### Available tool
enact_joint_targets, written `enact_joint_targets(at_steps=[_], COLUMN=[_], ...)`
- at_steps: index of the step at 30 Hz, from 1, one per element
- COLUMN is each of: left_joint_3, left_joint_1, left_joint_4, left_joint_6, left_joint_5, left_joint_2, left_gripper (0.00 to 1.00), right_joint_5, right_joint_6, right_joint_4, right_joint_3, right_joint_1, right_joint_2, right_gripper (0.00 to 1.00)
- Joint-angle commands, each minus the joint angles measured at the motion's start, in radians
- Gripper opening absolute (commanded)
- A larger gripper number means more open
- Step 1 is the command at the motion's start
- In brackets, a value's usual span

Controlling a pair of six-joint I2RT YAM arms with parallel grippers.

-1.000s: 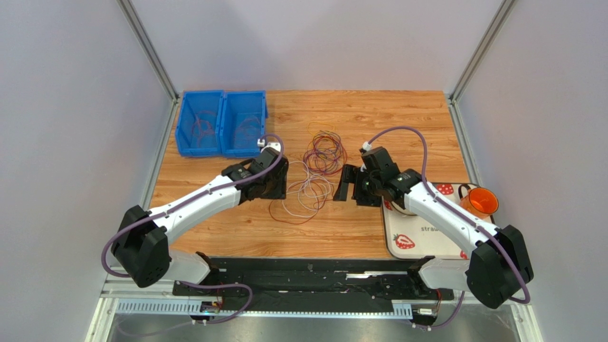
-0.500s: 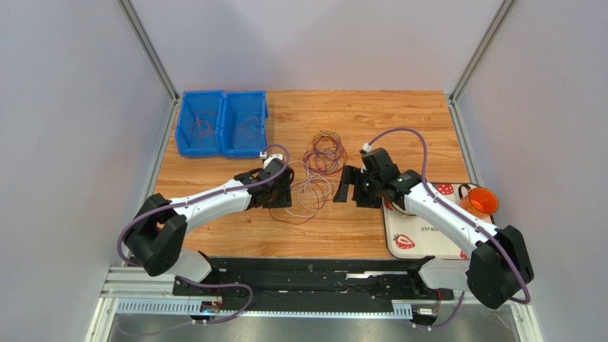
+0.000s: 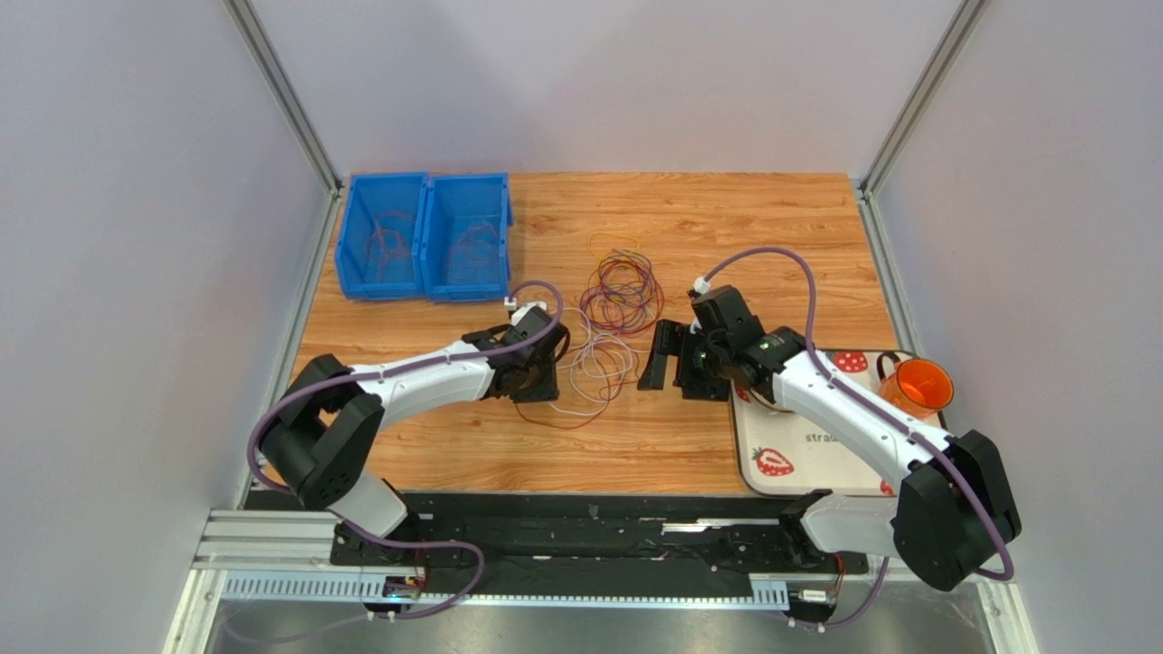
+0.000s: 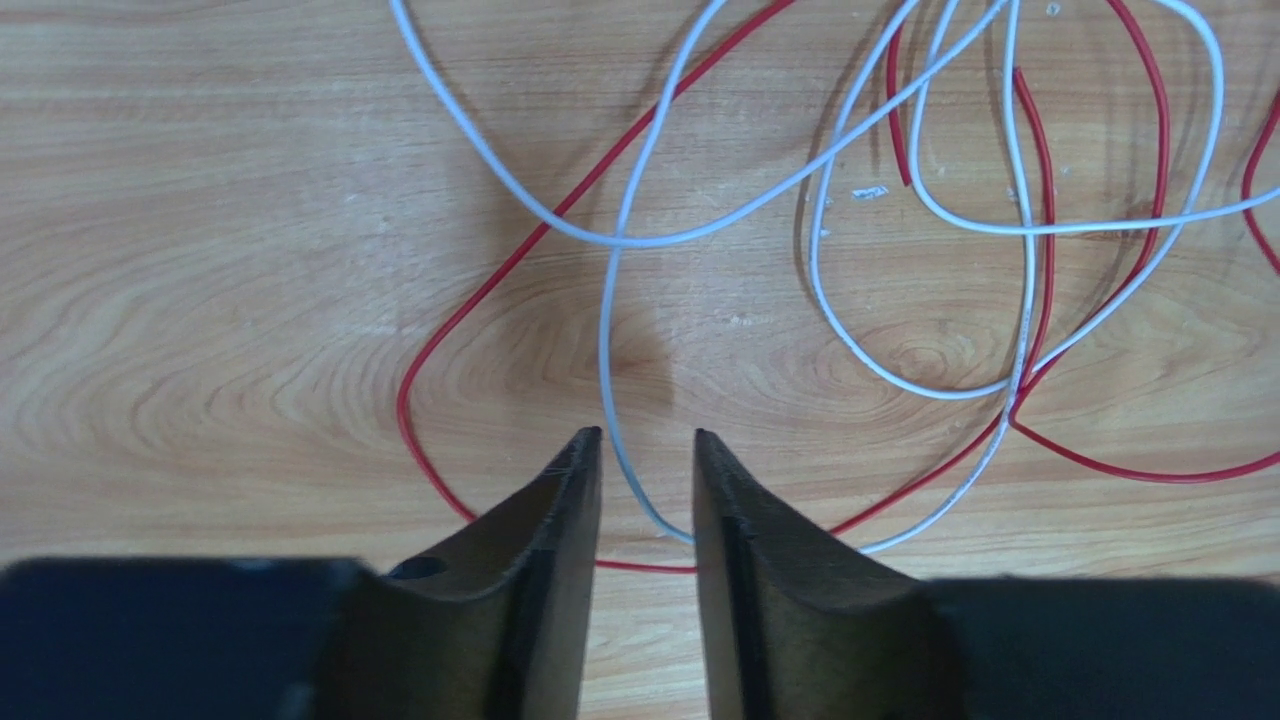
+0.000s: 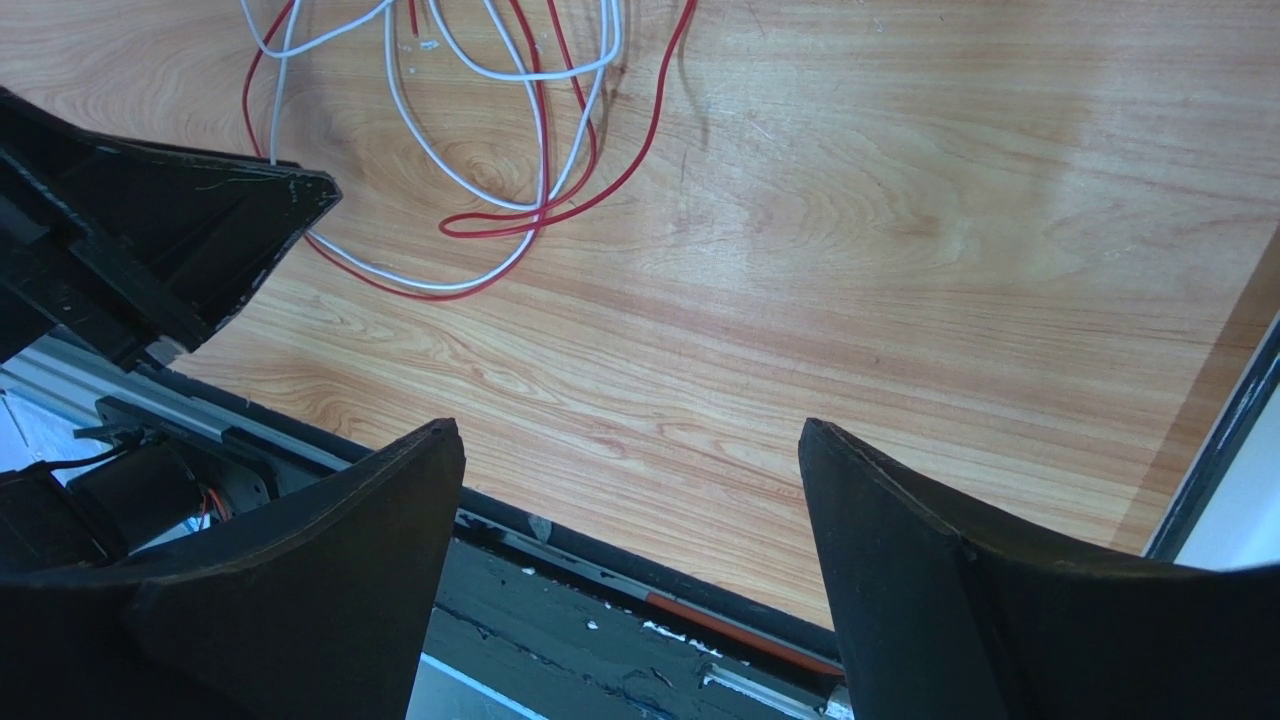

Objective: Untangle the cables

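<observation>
The cables lie in two groups mid-table: a tangle of dark, red and yellow loops (image 3: pixel 621 290) and, nearer, loose white and red loops (image 3: pixel 591 368). My left gripper (image 3: pixel 554 371) is low over the left edge of the white and red loops. In the left wrist view its jaws (image 4: pixel 646 435) stand a narrow gap apart, with a white cable (image 4: pixel 609 345) running between the tips and a red cable (image 4: pixel 436 338) curving under them. My right gripper (image 3: pixel 679 365) is wide open and empty (image 5: pixel 631 428), just right of the loops (image 5: pixel 496 195).
Two blue bins (image 3: pixel 423 235) with a few wires inside stand at the back left. A white strawberry-print tray (image 3: pixel 806 443) and an orange cup (image 3: pixel 917 386) are at the right. The table's near edge and black rail (image 5: pixel 601 600) lie below the right gripper.
My left arm has lowered its gripper toward the edge of the white and red loops. The right arm has hardly moved.
</observation>
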Motion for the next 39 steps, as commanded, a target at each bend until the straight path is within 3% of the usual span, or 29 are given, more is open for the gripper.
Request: enact_joint_targets(at_steps=[1, 2, 3, 11, 15, 18, 23, 30, 39], left_joint_3=[0.020, 0.033, 0.049, 0.460, 0.684, 0.720, 0.578, 0.236, 0.169], left_joint_1=[-0.015, -0.017, -0.017, -0.032, -0.032, -0.032, -0.032, -0.032, -0.032], left_joint_4=[0.063, 0.056, 0.013, -0.354, -0.408, -0.435, -0.435, -0.396, -0.360], left_joint_6=[0.001, 0.001, 0.004, 0.179, 0.274, 0.303, 0.274, 0.173, 0.160], left_joint_5=[0.030, 0.026, 0.023, -0.147, -0.130, -0.130, -0.162, -0.158, -0.115], left_joint_2=[0.060, 0.067, 0.070, -0.208, -0.294, -0.325, -0.377, -0.456, -0.495], left_gripper=[0.15, 0.03, 0.00, 0.00, 0.00, 0.00, 0.00, 0.00, 0.00], right_joint_5=[-0.020, -0.020, -0.020, -0.009, -0.017, -0.020, -0.021, -0.027, -0.035], right_joint_6=[0.004, 0.007, 0.006, 0.006, 0.012, 0.017, 0.017, 0.021, 0.030], right_joint_4=[0.039, 0.038, 0.035, 0.018, 0.028, 0.030, 0.030, 0.039, 0.045], right_joint_3=[0.001, 0.003, 0.001, 0.012, 0.020, 0.023, 0.018, 0.001, 0.018], right_joint_1=[0.008, 0.007, 0.005, 0.007, 0.007, 0.007, 0.007, 0.007, 0.016], right_joint_2=[-0.005, -0.007, -0.010, -0.039, -0.036, -0.033, -0.038, -0.041, -0.030], right_gripper=[0.87, 0.87, 0.87, 0.87, 0.87, 0.87, 0.87, 0.87, 0.87])
